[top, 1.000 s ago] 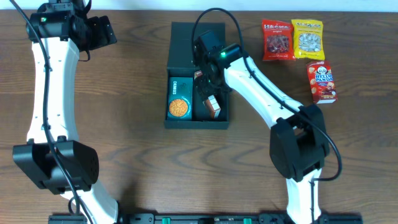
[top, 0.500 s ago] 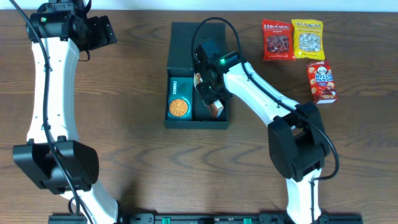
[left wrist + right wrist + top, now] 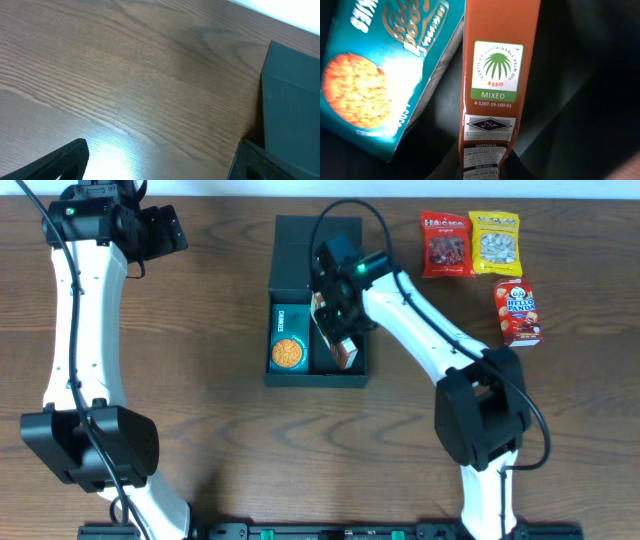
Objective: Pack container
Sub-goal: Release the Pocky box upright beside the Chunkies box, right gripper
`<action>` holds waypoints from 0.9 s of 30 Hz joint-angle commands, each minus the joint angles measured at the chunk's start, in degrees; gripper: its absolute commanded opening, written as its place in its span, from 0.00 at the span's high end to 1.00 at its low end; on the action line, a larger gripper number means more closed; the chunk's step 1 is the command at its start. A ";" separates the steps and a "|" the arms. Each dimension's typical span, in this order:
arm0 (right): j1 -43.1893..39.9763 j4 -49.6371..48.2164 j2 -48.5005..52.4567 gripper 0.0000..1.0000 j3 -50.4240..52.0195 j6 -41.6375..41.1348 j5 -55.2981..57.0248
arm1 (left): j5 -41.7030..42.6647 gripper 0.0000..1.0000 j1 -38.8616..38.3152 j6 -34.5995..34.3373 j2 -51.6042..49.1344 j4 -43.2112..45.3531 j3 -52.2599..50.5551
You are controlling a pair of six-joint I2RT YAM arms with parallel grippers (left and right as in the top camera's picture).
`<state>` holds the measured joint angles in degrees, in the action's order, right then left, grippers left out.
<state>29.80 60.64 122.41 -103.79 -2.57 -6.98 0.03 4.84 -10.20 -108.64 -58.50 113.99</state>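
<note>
On the brown table [image 3: 230,430] the dark container [image 3: 295,250] sits near the middle, the right gripper [image 3: 336,320] is down inside at the orange box [image 3: 495,75], it pinches it, and it should go slow, not bumping the teal box [image 3: 288,340].

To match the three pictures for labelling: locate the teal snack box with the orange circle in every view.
Overhead: teal snack box lies in the left half of the container.
Left wrist: not in view; only the container shows, at the right edge.
Right wrist: upper left, beside the orange box.
Shared landmark: the container; the orange box links overhead and right wrist.
</note>
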 commanded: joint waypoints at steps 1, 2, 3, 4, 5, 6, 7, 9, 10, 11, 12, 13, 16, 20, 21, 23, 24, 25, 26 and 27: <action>-1.25 1.66 -0.15 0.91 -4.81 -1.07 -2.56 | 0.00 0.05 0.39 1.03 0.17 -0.13 0.85; -1.64 2.58 -0.15 0.91 -5.99 -1.90 -3.76 | 0.00 0.05 0.39 1.03 0.17 -0.13 0.85; -2.08 3.21 -0.15 0.91 -6.80 -2.49 -5.31 | 0.02 0.05 0.39 1.03 0.17 -0.15 0.85; -2.58 3.76 -0.15 0.91 -7.45 -2.97 -7.19 | 0.00 0.05 0.39 1.03 0.17 -0.15 0.85; -3.17 4.31 -0.15 0.91 -7.98 -3.17 -9.55 | 0.02 0.05 0.39 1.03 0.17 -0.15 0.85; -4.02 4.76 -0.15 0.92 -8.20 -3.17 -13.07 | 0.02 0.05 0.39 1.03 0.17 -0.15 0.85; -5.35 5.29 -0.15 0.92 -8.20 -3.17 -18.10 | 0.02 0.05 0.39 1.03 0.17 -0.13 0.85; -7.23 6.08 -0.15 0.94 -8.00 -3.17 -24.94 | 0.02 0.05 0.39 1.03 0.17 -0.13 0.85; -8.20 6.16 -0.15 0.94 -7.61 -3.17 -27.93 | 0.02 0.05 0.39 1.03 0.17 -0.13 0.85; -9.33 6.47 -0.15 0.94 -7.26 -3.17 -31.15 | 0.02 0.05 0.39 1.03 0.17 -0.13 0.85; -10.10 6.80 -0.15 0.94 -6.95 -3.19 -33.20 | 0.02 0.05 0.39 1.03 0.17 -0.13 0.85; -10.95 7.32 -0.15 0.94 -6.60 -3.19 -34.75 | 0.02 0.05 0.39 1.03 0.17 -0.11 0.85; -12.20 7.93 -0.15 0.93 -5.99 -5.51 -35.52 | 0.02 0.05 0.39 1.03 0.17 -0.11 0.85; -12.22 7.98 -0.15 0.87 -5.90 -8.70 -37.18 | 0.02 0.05 0.39 1.03 0.17 -0.11 0.85; -12.00 8.33 -0.15 0.87 -5.90 -9.64 -37.90 | 0.02 0.05 0.39 1.03 0.17 -0.11 0.85; -11.56 9.81 -0.15 0.88 -5.90 -10.43 -37.88 | 0.02 0.05 0.39 1.03 0.17 -0.13 0.85; -11.43 10.60 -0.15 0.88 -5.90 -10.73 -37.86 | 0.02 0.05 0.39 1.03 0.17 -0.13 0.85; -11.34 11.34 -0.15 0.89 -5.90 -10.75 -37.86 | 0.02 0.05 0.39 1.03 0.17 -0.13 0.85; -11.34 12.02 -0.15 0.89 -5.90 -10.73 -37.79 | 0.02 0.05 0.39 1.03 0.17 -0.13 0.85; -11.34 12.50 -0.15 0.89 -5.90 -11.08 -37.55 | 0.02 0.05 0.39 1.03 0.17 -0.13 0.85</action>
<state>17.85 72.49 122.41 -110.08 -11.68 -42.15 0.03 4.84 -10.20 -108.64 -58.50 113.99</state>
